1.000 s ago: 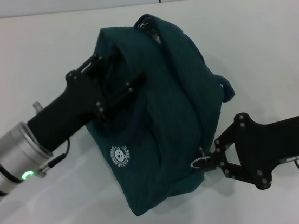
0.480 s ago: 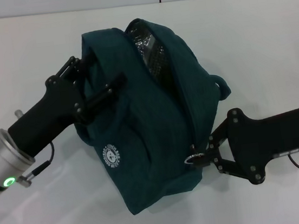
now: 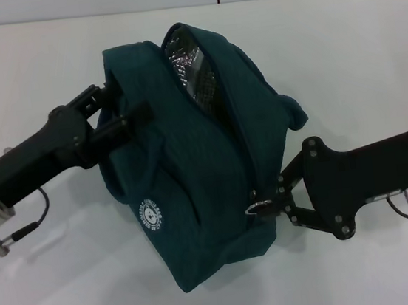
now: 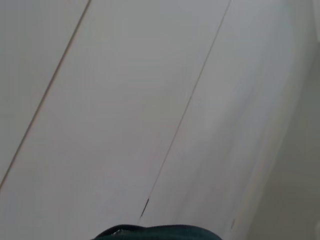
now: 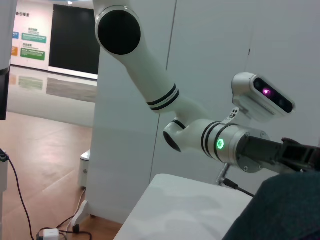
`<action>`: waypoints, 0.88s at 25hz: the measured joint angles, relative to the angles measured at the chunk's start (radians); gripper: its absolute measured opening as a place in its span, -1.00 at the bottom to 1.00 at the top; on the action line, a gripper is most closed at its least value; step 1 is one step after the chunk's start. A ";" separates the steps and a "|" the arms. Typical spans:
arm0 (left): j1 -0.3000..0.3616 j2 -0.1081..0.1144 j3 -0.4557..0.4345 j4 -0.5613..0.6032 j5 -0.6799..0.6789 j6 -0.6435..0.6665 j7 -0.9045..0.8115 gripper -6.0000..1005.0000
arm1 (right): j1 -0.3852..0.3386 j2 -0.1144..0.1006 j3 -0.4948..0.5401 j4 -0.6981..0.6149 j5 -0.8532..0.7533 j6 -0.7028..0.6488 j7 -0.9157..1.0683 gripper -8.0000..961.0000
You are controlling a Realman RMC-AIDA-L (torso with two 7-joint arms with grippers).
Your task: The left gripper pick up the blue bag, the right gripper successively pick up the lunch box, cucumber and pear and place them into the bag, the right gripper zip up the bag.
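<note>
The blue bag (image 3: 199,175) is lying bulging on the white table (image 3: 370,50), soft fabric that is sagging and shifting under pull, so it is probably best gripped at a firm fold or at the metal zip ring (image 3: 258,207). The left gripper (image 3: 120,107) is drawing back high toward the robot's left, its fingers wide open at a fold on the bag's upper side. The right gripper (image 3: 270,202) is stretching in from the right, its fingers pinching narrowly at the zip ring, though the actual contact is hard to make out. The mouth is gaping at the top, showing silvery lining (image 3: 190,68)
</note>
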 joint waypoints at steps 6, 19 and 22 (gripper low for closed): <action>0.047 0.021 -0.007 0.079 0.001 0.014 -0.125 0.74 | 0.010 -0.001 -0.002 -0.002 -0.003 0.000 -0.007 -0.95; 0.138 -0.016 -0.102 0.139 -0.007 0.078 -0.040 0.68 | 0.011 0.002 -0.017 -0.001 -0.004 -0.018 -0.028 -0.95; 0.167 -0.038 -0.096 0.118 0.012 0.145 0.137 0.67 | 0.013 0.006 -0.018 -0.002 0.006 -0.020 -0.057 -0.95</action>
